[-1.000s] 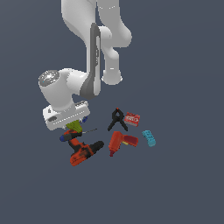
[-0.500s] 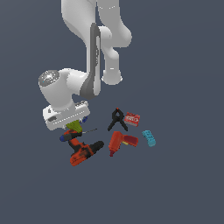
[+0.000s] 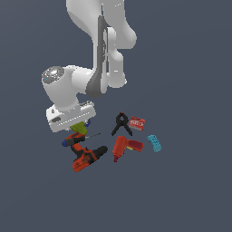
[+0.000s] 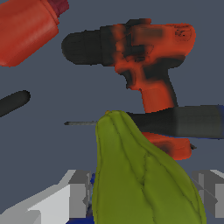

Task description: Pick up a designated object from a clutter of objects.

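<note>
- Little has visibly moved since the earlier frames: we see the white arm slightly shifted and each item in the same spot.
- Our gripper [image 3: 78, 128] hangs low over the clutter, at about 8 o'clock from the middle of the exterior view.
- In the wrist view the small yellow-green, tapered, pear-like object [image 4: 140, 179] fills the space between the two grey fingers [image 4: 79, 192], one at each side of it.
- We cannot tell whether the jaws press on the pear-like object or merely stand beside it.
- From outside, only a sliver of it shows under the white hand, with a dark blue can [image 3: 67, 142] just beside it at about 2 o'clock.
- A red-and-black drill [image 3: 88, 157] lies on its side on the grey tabletop [image 3: 190, 190], at 6 o'clock from our gripper; the wrist view shows it beyond the pear's narrow end.
- A thin screwdriver with a dark handle [image 4: 175, 122] lies across that drill.
- A second red drill [image 3: 124, 147] lies at 3 o'clock from the first.
- A black clamp [image 3: 121, 123] stands at 12 o'clock from the second drill, with a small red box [image 3: 137, 123] touching or just beside it at 3 o'clock.
- A teal block [image 3: 155, 142] lies just beside the second drill, at 3 o'clock from it.
</note>
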`<action>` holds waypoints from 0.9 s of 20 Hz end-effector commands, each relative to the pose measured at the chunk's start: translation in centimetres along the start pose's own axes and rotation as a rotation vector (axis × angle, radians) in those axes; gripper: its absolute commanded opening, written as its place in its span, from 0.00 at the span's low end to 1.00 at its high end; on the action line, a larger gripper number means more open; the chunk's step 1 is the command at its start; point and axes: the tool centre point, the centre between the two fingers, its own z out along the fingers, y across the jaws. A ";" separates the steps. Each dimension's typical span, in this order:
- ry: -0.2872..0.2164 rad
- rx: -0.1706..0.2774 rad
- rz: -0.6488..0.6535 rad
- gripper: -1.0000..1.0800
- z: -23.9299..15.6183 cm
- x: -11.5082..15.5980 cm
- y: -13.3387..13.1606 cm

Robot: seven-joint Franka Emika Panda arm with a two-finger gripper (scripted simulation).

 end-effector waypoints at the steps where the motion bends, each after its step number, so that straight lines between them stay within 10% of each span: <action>1: 0.002 -0.002 -0.001 0.00 -1.4 0.5 -0.7; 18: -0.001 -0.005 0.000 0.00 -17.0 5.5 -10.6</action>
